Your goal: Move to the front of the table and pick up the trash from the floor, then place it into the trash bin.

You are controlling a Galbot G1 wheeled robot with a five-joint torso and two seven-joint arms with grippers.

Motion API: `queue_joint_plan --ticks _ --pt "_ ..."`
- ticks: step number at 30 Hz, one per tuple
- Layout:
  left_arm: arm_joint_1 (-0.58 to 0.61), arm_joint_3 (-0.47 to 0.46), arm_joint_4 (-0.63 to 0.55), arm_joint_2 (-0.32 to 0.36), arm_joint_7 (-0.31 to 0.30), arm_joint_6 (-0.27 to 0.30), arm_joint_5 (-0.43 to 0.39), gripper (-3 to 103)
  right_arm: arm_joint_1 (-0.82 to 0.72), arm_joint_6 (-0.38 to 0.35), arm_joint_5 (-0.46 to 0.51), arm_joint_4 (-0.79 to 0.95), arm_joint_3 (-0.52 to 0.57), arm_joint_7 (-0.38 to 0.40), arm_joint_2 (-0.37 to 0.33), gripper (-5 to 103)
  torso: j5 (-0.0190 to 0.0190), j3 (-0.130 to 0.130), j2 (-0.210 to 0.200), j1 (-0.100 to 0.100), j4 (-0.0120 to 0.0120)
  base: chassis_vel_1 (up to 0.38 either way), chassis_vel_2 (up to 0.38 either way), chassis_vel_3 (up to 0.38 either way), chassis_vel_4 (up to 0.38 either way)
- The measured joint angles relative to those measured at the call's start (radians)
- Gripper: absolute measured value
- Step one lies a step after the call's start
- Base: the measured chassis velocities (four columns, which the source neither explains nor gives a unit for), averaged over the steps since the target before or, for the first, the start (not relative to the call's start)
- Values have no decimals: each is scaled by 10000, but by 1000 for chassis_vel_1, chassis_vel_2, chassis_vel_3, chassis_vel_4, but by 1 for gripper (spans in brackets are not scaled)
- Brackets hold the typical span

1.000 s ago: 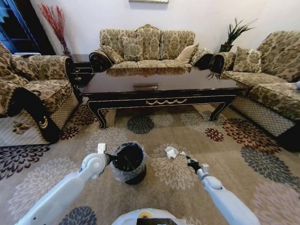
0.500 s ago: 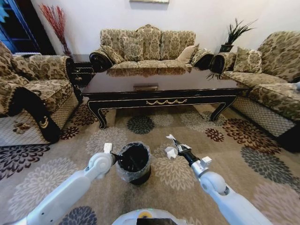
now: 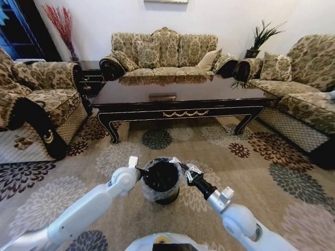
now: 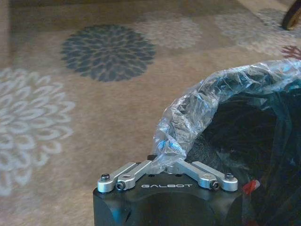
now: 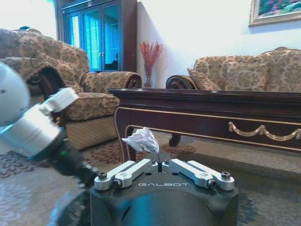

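The black trash bin (image 3: 162, 197), lined with a clear plastic bag, stands on the flowered carpet floor (image 3: 261, 157) in front of the dark-brown table (image 3: 178, 102). My left gripper (image 3: 140, 171) is shut on the bag at the bin's left rim; in the left wrist view the crinkly bag (image 4: 197, 108) rises straight from the shut left gripper (image 4: 167, 162). My right gripper (image 3: 180, 166) hangs over the bin's right rim, shut on the trash, a crumpled white paper scrap (image 3: 174, 160). In the right wrist view the scrap (image 5: 141, 139) sits pinched in the right gripper (image 5: 160, 163), with the table (image 5: 211, 106) behind it.
A patterned armchair (image 3: 47, 99) stands at the left, a sofa (image 3: 162, 52) behind the table and another sofa (image 3: 303, 89) at the right. A small dark side cabinet (image 3: 90, 78) sits in the back left corner. Open carpet lies between me and the table.
The right gripper lifted the paper scrap off the carpet and carried it left to the bin's rim. The left gripper slid the bin to the right.
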Motion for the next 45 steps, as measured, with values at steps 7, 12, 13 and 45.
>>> queue_joint_plan --ticks 7,12,13,45 --pt "-652 940 121 -441 -29 -170 -169 2 -351 -57 -164 102 257 -459 -447 14 -3 1 0 0 -2 0 0 0 0" --pt "-399 916 159 -477 -87 -173 -32 2 -272 -58 -27 9 330 -459 -480 29 -4 1 0 0 2 0 0 0 0" --pt "-337 897 162 -482 -100 -172 3 2 -200 -58 -17 -33 323 -459 -488 35 -4 1 0 0 3 0 0 0 0" --pt "-215 612 140 -212 -375 -86 -147 2 229 -4310 568 1551 448 1513 -643 100 -4 0 0 0 2 0 0 0 0"
